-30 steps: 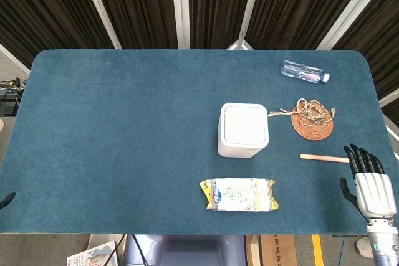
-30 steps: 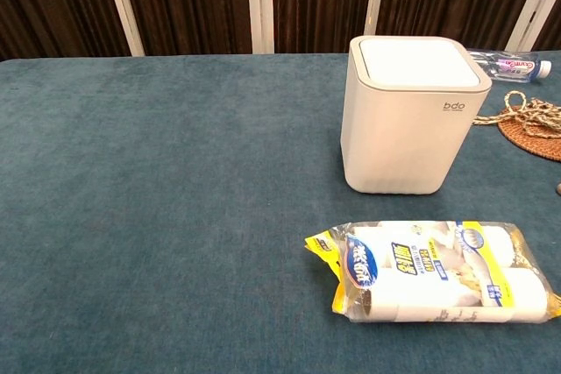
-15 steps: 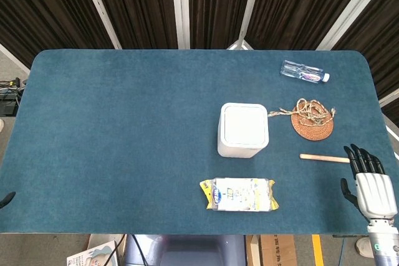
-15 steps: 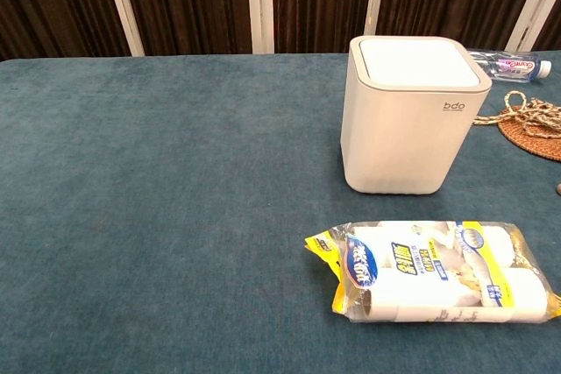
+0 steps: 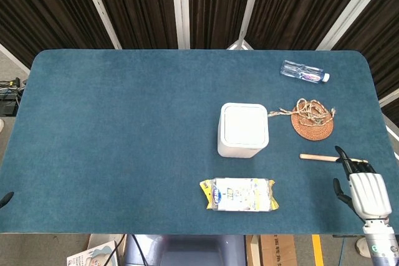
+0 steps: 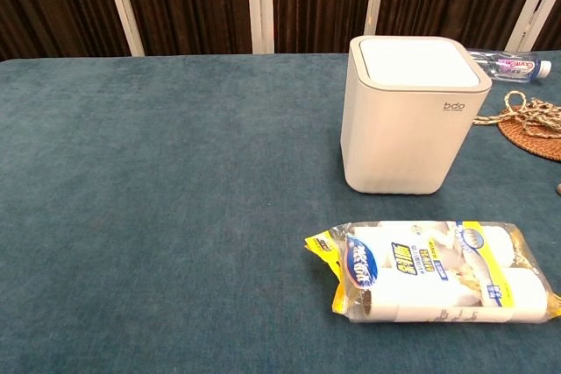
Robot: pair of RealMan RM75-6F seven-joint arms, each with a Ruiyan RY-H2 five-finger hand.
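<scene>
Since the earlier frame, the right hand has edged leftward over the table, and its dark fingers still reach the near end of the wooden stick, as they did before. Its index finger is extended and the other fingers are curled, gripping nothing; whether the tips actually touch the stick cannot be told. This hand sits at the table's right front corner, close to both edges. Just beyond the stick lies a round woven mat with a tangle of rope on it, and farther off a water bottle near the far edge. Leftward stand a white bin and a packet of rolls by the front edge. Past them, open blue cloth runs to the left edge, where only a dark tip of the left hand shows, its pose unreadable.
</scene>
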